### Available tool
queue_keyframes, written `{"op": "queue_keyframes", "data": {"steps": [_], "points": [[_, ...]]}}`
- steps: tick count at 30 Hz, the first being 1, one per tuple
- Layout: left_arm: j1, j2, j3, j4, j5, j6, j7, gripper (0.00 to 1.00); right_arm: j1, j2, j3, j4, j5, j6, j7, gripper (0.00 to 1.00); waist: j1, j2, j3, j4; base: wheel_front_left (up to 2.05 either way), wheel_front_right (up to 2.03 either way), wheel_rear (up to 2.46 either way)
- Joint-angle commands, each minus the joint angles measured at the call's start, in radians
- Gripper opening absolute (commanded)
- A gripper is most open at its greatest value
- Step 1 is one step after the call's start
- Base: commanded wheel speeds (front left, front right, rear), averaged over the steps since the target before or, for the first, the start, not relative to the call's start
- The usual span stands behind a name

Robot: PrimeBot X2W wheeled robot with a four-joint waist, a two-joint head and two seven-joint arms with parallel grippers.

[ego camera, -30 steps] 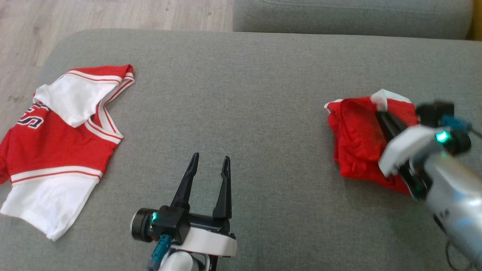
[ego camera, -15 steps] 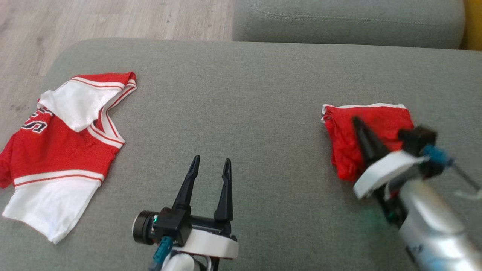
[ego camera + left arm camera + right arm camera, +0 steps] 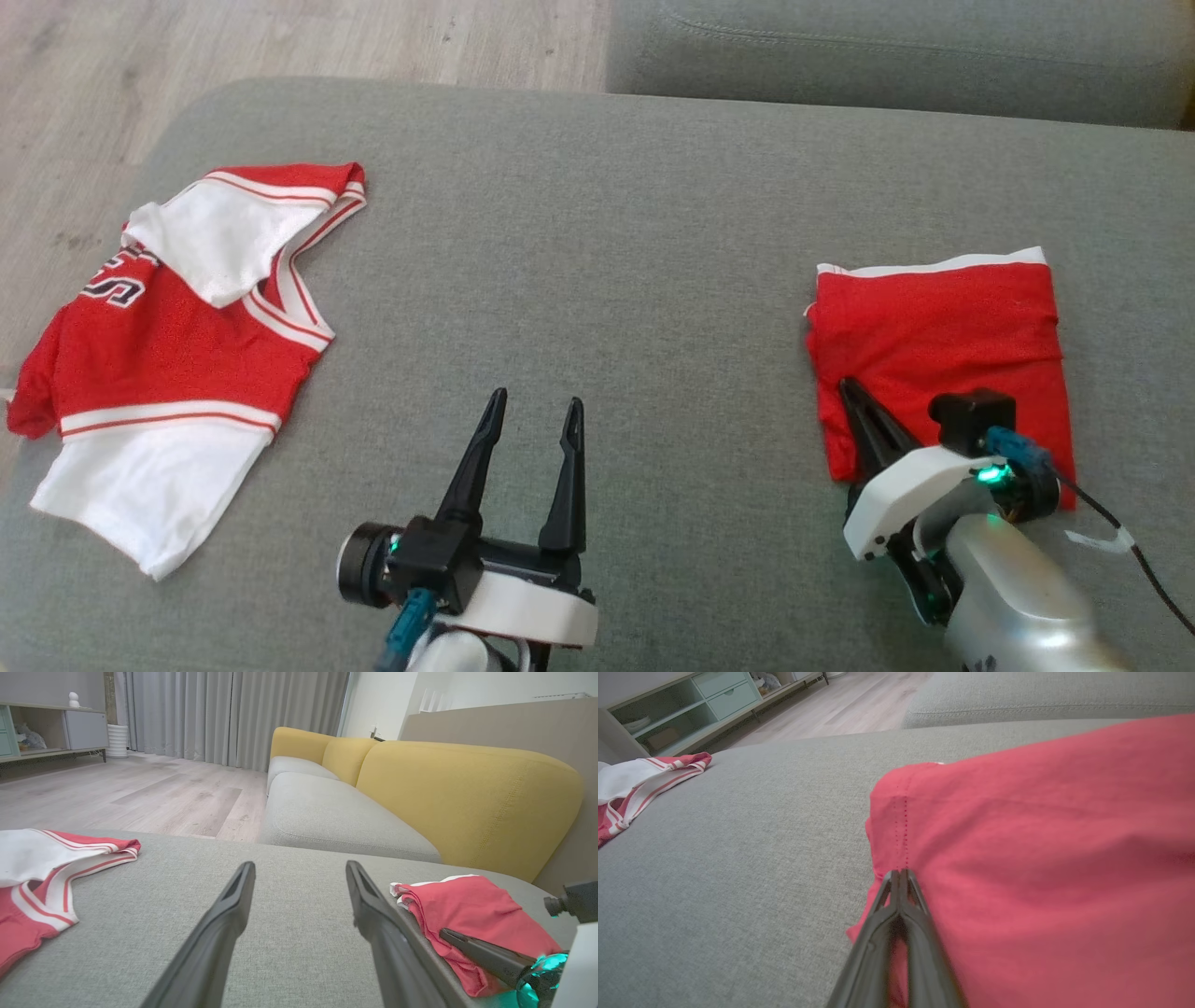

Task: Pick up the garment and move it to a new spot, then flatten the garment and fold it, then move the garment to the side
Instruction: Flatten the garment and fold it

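The garment (image 3: 934, 345) is red with a white band along its far edge. It lies flat as a folded rectangle on the right of the grey cushion (image 3: 607, 233). The garment also shows in the left wrist view (image 3: 472, 905) and fills the right of the right wrist view (image 3: 1041, 835). My right gripper (image 3: 848, 385) is shut, its tips resting on the garment's near-left corner by a seam (image 3: 899, 873), with no cloth visibly between them. My left gripper (image 3: 537, 399) hovers open over bare cushion at the middle front (image 3: 300, 865), well left of the garment.
A red and white jersey (image 3: 177, 345) with dark lettering lies spread at the cushion's left end. A second grey cushion (image 3: 887, 47) sits beyond, with wood floor (image 3: 280, 37) at the far left. Yellow backrests (image 3: 467, 788) rise behind the sofa.
My right gripper drew back across the garment to its near-left corner. The garment went from bunched with a raised flap to a flat rectangle. The left gripper stayed put.
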Motion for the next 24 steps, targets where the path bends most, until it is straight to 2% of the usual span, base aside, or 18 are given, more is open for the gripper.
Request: {"op": "queue_keyframes", "data": {"steps": [1,5,8,9,10,11,14,18,24], "points": [[-0.03,0.0,0.022,-0.026,-0.011,-0.001,-0.006,1.0,-0.019,0.012,0.011,-0.009,-0.009,-0.001,-0.011,0.0,0.0,0.0,0.004,0.006,0.0,0.0,0.0],[-0.034,0.0,0.02,-0.028,-0.017,0.003,-0.006,1.0,-0.014,0.021,0.011,0.008,-0.012,-0.001,-0.011,0.0,0.0,0.0,0.008,0.012,0.0,0.0,0.0],[-0.032,0.0,0.025,-0.028,-0.018,0.006,-0.006,1.0,-0.004,0.022,0.038,-0.027,0.0,-0.001,-0.011,0.0,0.0,0.0,0.003,0.006,0.0,0.0,0.0],[-0.03,0.0,0.03,-0.028,-0.017,0.007,-0.006,1.0,0.0,0.019,0.044,-0.05,0.006,-0.001,-0.011,0.12,0.0,0.0,-0.001,0.001,0.0,0.0,0.0],[-0.028,0.0,0.036,-0.028,-0.016,0.009,-0.006,1.0,0.007,0.016,0.052,-0.076,0.012,-0.001,-0.011,0.82,0.0,0.0,-0.005,-0.006,0.0,0.0,0.0],[-0.024,0.0,0.043,-0.028,-0.013,0.01,-0.006,1.0,0.015,0.011,0.051,-0.104,0.017,-0.001,-0.011,1.0,0.0,0.0,-0.012,-0.015,0.0,0.0,0.0],[-0.004,0.0,0.069,-0.025,-0.005,0.012,-0.006,1.0,0.061,-0.003,0.026,-0.205,0.021,-0.001,-0.011,1.0,0.0,0.0,-0.042,-0.045,0.0,0.0,0.0],[0.039,0.0,0.133,-0.022,0.001,0.009,-0.006,1.0,0.173,-0.013,-0.057,-0.369,-0.013,-0.001,-0.011,1.0,0.0,0.0,-0.092,-0.089,0.0,0.0,0.0],[0.126,0.0,0.254,-0.027,0.083,-0.007,-0.006,1.0,0.366,-0.011,-0.198,-0.595,-0.131,-0.001,-0.011,1.0,0.0,0.0,-0.142,-0.165,0.0,0.0,0.0]]}}
